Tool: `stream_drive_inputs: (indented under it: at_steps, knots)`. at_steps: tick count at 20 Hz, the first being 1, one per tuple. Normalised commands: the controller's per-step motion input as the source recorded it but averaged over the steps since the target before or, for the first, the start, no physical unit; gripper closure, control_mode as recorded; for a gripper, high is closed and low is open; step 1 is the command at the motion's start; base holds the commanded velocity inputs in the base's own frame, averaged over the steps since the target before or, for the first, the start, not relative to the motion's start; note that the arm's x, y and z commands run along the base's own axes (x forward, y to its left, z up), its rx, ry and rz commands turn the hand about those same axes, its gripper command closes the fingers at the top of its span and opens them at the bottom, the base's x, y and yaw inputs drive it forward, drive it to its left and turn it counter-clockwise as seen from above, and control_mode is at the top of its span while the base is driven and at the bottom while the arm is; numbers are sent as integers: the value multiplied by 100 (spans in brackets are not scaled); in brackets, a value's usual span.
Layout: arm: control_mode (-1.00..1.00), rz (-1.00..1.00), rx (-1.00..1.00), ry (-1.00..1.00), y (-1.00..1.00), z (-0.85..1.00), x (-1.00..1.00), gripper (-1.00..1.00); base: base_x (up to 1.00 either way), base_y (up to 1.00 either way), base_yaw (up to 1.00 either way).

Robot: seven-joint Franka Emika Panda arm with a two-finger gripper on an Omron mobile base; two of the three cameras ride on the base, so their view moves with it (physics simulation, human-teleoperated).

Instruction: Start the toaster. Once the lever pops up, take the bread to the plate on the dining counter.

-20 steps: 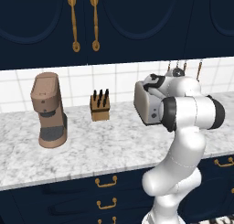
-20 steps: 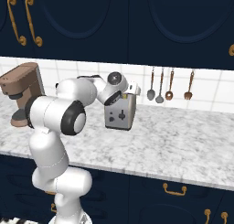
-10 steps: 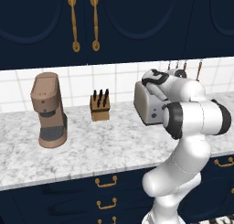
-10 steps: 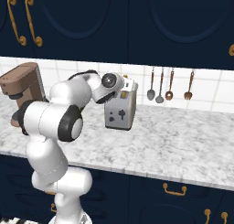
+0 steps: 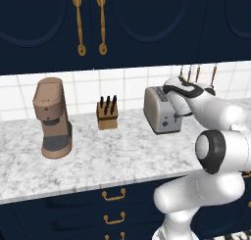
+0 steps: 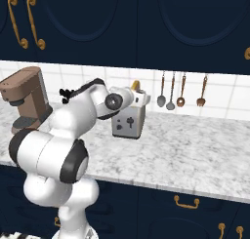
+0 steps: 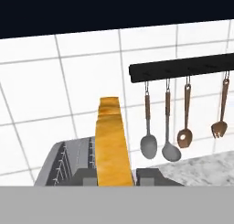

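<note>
We find the toaster (image 5: 161, 109) standing on the marble worktop (image 5: 108, 156), well right of the knife block (image 5: 107, 113) and the brown coffee machine (image 5: 52, 117). The gripper (image 7: 116, 178) sits directly above the toaster's slots, its fingers (image 7: 84, 176) set narrowly either side of the bread (image 7: 111, 145), which stands edge-on between them; we judge the slice clamped. In the right base view the bread's top corner rises just above the hand over the toaster. Ladles and spoons hang from the utensil rail (image 7: 183, 66) on the tiled wall behind.
</note>
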Motion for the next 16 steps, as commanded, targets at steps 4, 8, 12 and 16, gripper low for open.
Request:
stream_drive_inputs:
  at_steps: [4,8,12,16]
  knots:
    - [-100,-6,1,0,-40,86,-94,100,0,0,0]
    - [-100,-11,4,0,-52,99,-99,100,0,0,0]
    - [-100,-10,8,3,-57,100,-99,100,0,0,0]
    - [-100,-4,13,5,-52,100,-93,100,0,0,0]
